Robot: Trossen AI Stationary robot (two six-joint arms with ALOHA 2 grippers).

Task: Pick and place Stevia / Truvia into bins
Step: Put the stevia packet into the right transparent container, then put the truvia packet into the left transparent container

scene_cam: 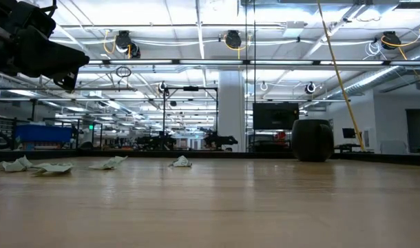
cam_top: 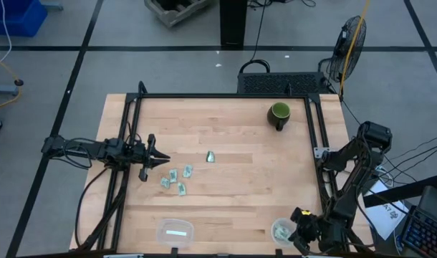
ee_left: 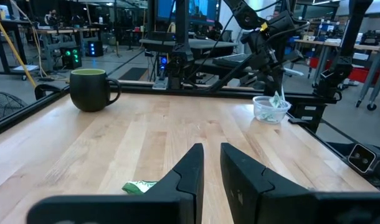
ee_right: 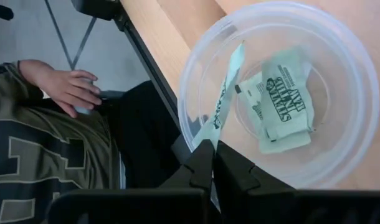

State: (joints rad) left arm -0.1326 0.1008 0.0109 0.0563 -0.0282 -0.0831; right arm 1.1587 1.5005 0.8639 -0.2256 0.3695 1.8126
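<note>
The step in hand is a drop-off at the round bin (ee_right: 278, 93), which sits at the 5 o'clock corner of the surface (cam_top: 226, 143). The right hand (ee_right: 210, 163) hangs directly over it, fingers pinched together on a sachet (ee_right: 220, 109) that stands on edge against the bin's wall; two other sachets (ee_right: 283, 106) already lie flat inside. The next move, as I judge it, calls for parting the fingers so the packet falls clear, then lifting straight up without dragging the bin.

The left hand (cam_top: 155, 159) waits at 9 o'clock with its fingers nearly together and nothing between them. Loose sachets (cam_top: 177, 179) lie near it toward 7 o'clock, and one more (cam_top: 210, 156) sits near the centre. The rounded-rectangular bin (cam_top: 175, 230) at 6 o'clock holds no packet. A person's hand (ee_right: 68, 87) shows beyond the surface edge.
</note>
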